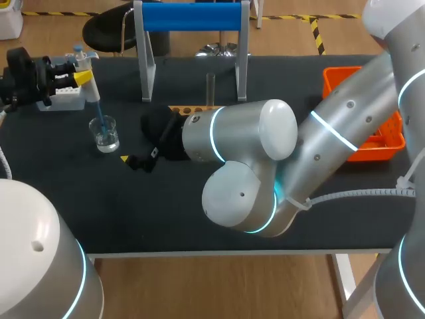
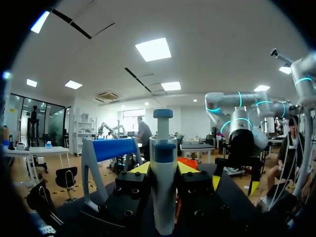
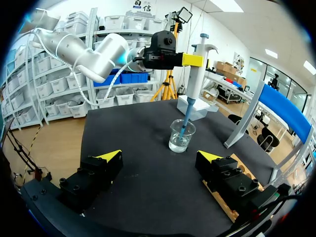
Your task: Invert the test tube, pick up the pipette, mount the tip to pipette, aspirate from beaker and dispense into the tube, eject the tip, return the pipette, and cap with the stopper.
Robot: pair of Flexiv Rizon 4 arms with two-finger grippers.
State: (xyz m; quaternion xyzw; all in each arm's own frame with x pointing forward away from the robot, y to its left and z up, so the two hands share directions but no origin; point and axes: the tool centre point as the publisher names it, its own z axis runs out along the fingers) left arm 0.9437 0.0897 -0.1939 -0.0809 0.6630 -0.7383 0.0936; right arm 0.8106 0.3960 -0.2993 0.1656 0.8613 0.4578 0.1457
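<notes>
My left gripper [image 1: 78, 78] is shut on the white pipette [image 1: 87, 83] and holds it upright at the table's far left. The pipette's blue tip [image 1: 101, 118] dips into the liquid in the clear beaker [image 1: 105, 133]. In the left wrist view the pipette [image 2: 163, 168] stands between the yellow-tipped fingers. My right gripper [image 3: 158, 159] hovers low over the mat, open and empty, a short way before the beaker [image 3: 181, 136]. The test tube [image 1: 210, 88] stands upright in the wooden rack [image 1: 186, 109], behind my right arm.
A white tip box [image 1: 63, 100] sits under my left gripper. A blue-topped stand [image 1: 192, 16] rises at the back middle. An orange bin [image 1: 345, 83] is at the back right. My right arm [image 1: 265, 153] spans the table's middle.
</notes>
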